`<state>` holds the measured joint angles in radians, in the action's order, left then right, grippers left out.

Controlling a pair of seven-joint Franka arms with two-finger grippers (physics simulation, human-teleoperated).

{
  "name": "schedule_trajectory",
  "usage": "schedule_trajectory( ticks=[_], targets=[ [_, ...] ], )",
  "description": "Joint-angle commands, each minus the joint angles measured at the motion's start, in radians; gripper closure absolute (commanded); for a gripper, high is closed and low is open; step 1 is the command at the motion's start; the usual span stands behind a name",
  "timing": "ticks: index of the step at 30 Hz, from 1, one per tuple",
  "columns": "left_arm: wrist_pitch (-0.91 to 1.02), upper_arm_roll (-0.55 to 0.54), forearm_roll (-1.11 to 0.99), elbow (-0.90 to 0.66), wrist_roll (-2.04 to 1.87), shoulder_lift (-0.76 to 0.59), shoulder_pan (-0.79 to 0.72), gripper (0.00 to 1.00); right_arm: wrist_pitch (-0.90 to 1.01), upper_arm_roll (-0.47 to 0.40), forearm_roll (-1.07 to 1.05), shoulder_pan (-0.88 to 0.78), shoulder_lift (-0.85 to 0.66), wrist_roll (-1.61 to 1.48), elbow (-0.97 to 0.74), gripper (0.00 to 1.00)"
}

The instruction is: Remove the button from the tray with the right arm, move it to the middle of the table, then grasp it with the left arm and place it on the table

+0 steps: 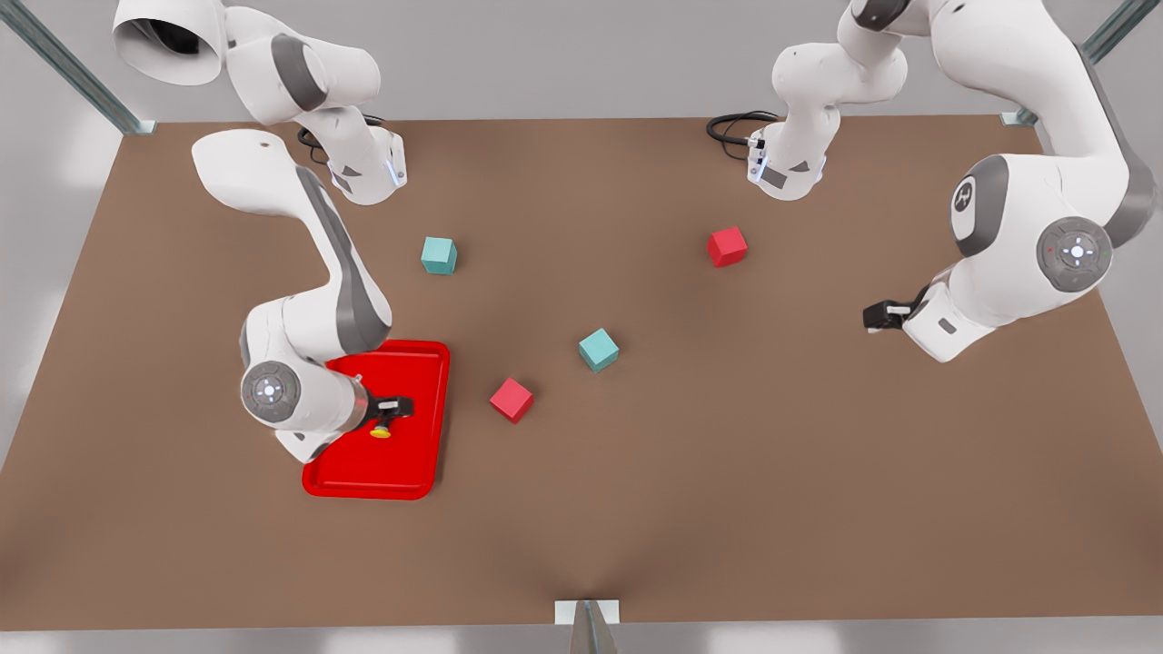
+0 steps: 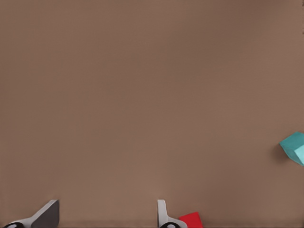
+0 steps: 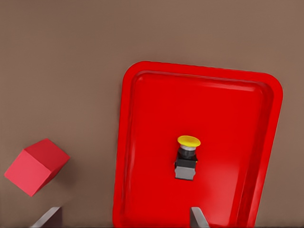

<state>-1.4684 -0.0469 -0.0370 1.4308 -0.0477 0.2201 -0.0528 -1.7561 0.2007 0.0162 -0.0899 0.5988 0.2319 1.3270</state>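
Seen from the right wrist: button (image 3: 187, 158) lying on its side on the floor of the red tray (image 3: 142, 142), yellow cap, black neck and grey base all plain, apart from the rim on every side; red cube (image 3: 36, 166) on the brown surface (image 3: 61, 57) just beside the tray. In the front view, only the yellow cap of the button (image 1: 381, 432) peeking out below the right gripper (image 1: 392, 411). Right gripper spread wide, fingertips (image 3: 198, 219) short of the button, touching nothing, holding nothing. Right arm (image 1: 309, 363) bent low over the tray on the front view's left. Left gripper (image 1: 874, 316) hovering above bare surface at the front view's right, fingers (image 2: 46, 214) well parted, empty; left arm (image 1: 1036, 227) waiting, elbow folded.
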Motion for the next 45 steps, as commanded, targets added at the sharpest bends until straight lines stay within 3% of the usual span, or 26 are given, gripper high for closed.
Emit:
schedule_trajectory(
  ticks=[1, 5, 12, 19, 29, 45],
  targets=[
    [0.019, -0.002, -0.006, -0.003, -0.054, -0.002, -0.004, 0.00, 0.007, 0.002, -0.010, 0.015, 0.006, 0.244, 0.006, 0.00],
    [-0.004, -0.005, -0.017, 0.003, -0.054, -0.002, -0.002, 0.00, -0.005, 0.002, -0.009, 0.081, 0.067, 0.147, 0.018, 0.00],
    [-0.023, -0.010, -0.017, 0.011, -0.052, -0.011, -0.002, 0.00, -0.241, 0.000, 0.002, 0.113, 0.085, 0.000, 0.195, 0.00],
    [-0.056, -0.022, -0.017, 0.019, -0.054, -0.002, -0.015, 0.00, -0.388, -0.001, 0.001, 0.110, 0.127, 0.003, 0.258, 0.00],
    [-0.078, -0.041, -0.017, 0.034, -0.054, 0.007, -0.021, 0.00, -0.591, 0.000, 0.001, 0.094, 0.067, 0.018, 0.471, 0.00],
    [-0.122, -0.041, -0.017, 0.043, -0.054, 0.007, -0.024, 0.00, -0.651, -0.001, 0.002, 0.093, 0.044, 0.018, 0.567, 0.00]
  ],
)
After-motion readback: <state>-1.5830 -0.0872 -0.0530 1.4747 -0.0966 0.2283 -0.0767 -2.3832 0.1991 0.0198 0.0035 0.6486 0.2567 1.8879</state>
